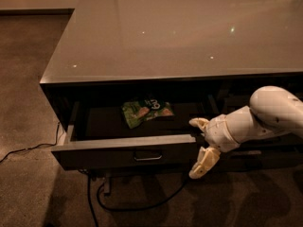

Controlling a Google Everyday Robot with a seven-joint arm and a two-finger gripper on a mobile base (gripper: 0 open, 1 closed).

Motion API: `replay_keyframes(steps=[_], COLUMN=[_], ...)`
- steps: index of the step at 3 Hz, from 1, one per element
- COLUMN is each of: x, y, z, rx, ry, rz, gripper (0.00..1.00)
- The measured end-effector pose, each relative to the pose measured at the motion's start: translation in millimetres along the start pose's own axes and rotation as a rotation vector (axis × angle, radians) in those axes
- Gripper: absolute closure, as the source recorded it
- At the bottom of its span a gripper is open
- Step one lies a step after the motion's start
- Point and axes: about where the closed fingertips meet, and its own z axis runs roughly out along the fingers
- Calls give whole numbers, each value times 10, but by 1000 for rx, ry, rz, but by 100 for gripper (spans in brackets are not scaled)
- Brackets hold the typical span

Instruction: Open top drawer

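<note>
I have just the one view. It sits above and out in front of the table (165,32), tilted well down and facing its front left corner. The glossy top fills the upper frame, and the floor (28,79) takes the left side and the bottom. The view is fairly near, and the table's right part runs out of frame. The top drawer (118,148), standing out, lies low in the middle, and I look down into it. My arm (265,112) enters from the right edge. My claw (195,148) sits right of centre at the drawer's right end, fingers apart.
</note>
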Motion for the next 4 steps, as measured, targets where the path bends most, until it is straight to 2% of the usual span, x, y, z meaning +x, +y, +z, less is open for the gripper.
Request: replay_keyframes(steps=[1,2,3,4], x=[108,214,282,243], y=[75,151,188,188], z=[153,252,192,150], rx=[-37,-62,-55,-55], ry=[15,36,57,57], rz=[22,37,53,53], gripper=[0,19,42,65])
